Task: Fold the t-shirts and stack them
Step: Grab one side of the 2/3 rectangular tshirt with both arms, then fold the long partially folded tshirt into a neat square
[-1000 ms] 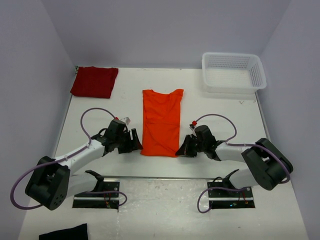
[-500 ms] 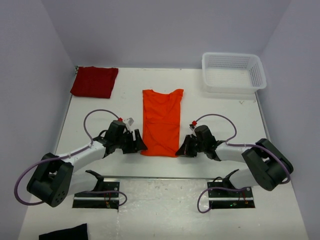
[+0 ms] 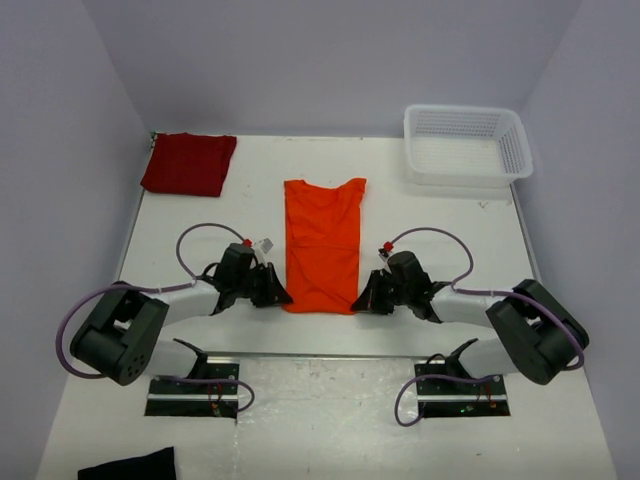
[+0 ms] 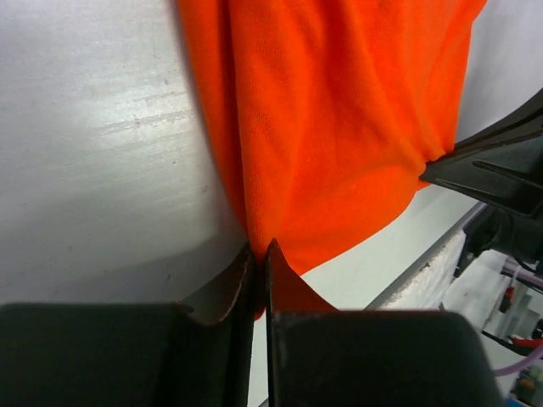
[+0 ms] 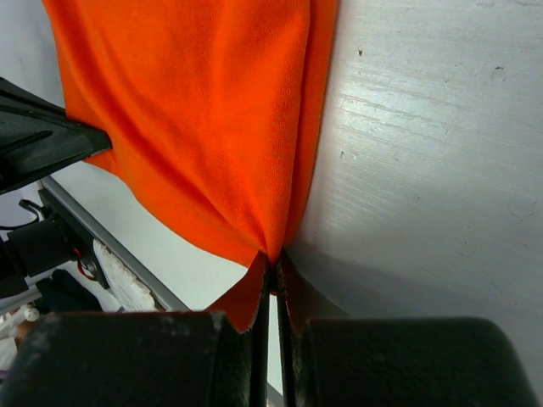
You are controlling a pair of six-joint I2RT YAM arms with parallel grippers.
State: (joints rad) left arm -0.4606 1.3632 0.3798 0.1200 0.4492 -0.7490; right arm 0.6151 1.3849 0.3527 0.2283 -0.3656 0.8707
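The orange t-shirt (image 3: 322, 244) lies in a long folded strip in the middle of the table, collar end at the far side. My left gripper (image 3: 282, 297) is shut on its near left corner (image 4: 280, 246). The jaws pinch the cloth. My right gripper (image 3: 361, 300) is shut on the near right corner (image 5: 263, 242). Both grippers sit low on the table, one at each side of the hem. The dark red t-shirt (image 3: 189, 163) lies folded at the far left corner, away from both grippers.
A white mesh basket (image 3: 467, 144) stands at the far right. A small black cloth (image 3: 128, 465) lies off the table at the near left. The white table (image 3: 450, 230) has a raised near edge by the arm bases.
My left gripper slid right to the shirt's near left corner and shut on it. The right gripper has stayed shut on the right corner.
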